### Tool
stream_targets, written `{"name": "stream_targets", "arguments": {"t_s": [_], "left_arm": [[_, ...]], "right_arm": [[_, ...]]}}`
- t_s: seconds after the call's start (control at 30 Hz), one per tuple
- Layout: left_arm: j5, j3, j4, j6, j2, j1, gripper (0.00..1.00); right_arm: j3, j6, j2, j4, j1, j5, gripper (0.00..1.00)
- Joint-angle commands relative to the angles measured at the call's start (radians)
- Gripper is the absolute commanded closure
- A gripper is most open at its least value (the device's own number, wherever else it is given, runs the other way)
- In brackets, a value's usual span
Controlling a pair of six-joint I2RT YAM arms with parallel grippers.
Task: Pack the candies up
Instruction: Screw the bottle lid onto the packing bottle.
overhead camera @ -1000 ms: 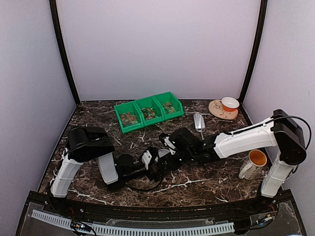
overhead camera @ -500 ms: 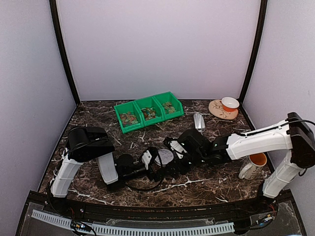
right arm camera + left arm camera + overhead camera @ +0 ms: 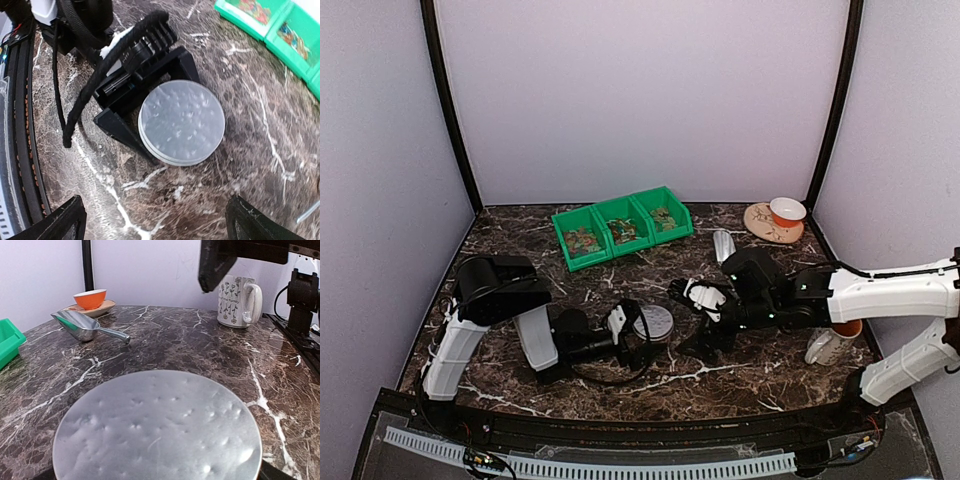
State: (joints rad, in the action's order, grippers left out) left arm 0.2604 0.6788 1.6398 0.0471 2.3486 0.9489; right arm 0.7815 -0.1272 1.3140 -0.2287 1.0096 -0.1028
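Your right pincer [image 3: 157, 220] had backed off to the right since a second earlier, so the round jar [image 3: 181, 122] it was covering showed in full. Left arm hadn't shifted.

- Right pincer: fingers spread wide, nothing between them, just right of the jar.
- Left pincer [image 3: 638, 332]: jaws wide, one finger against each side of the jar, clasping it. The jar stood on the table with its grey lid [image 3: 157, 427] on.
- Candies [image 3: 582, 238]: all in the green bins [image 3: 620, 212] at the back, well apart from both pincers. You had none in the jar that I could see.

Counts:
- 3 bins in a row, touching, each holding candies, too many to count
- 1 jar
- 1 metal scoop [image 3: 723, 247] between the bins and the right arm
- 1 mug [image 3: 239, 300] at the right edge
- 1 orange bowl [image 3: 787, 211] on 1 plate [image 3: 760, 222] in the back right corner

Table [image 3: 750, 380] was dark brown marble with white veins. Walls [image 3: 640, 100] were plain pale lilac, with black posts [image 3: 450, 110] in the back corners.
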Motion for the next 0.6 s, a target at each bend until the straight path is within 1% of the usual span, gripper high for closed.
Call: {"name": "stream_targets", "arguments": {"t_s": [0.0, 0.2, 0.33, 0.57], "left_arm": [[0.177, -0.078, -0.165, 0.164, 0.133, 0.004, 0.1], [0.273, -0.076, -0.17, 0.189, 0.14, 0.004, 0.09], [0.282, -0.087, -0.137, 0.195, 0.151, 0.003, 0.08], [0.273, -0.09, -0.111, 0.192, 0.161, 0.003, 0.04]], "right_arm": [[0.033, -0.183, 0.056, 0.079, -0.033, -0.137, 0.03], [0.127, -0.336, 0.161, 0.058, -0.064, -0.241, 0.03], [0.181, -0.406, 0.211, 0.018, -0.077, -0.27, 0.03], [0.23, -0.457, 0.268, -0.009, -0.083, -0.302, 0.03]]}}
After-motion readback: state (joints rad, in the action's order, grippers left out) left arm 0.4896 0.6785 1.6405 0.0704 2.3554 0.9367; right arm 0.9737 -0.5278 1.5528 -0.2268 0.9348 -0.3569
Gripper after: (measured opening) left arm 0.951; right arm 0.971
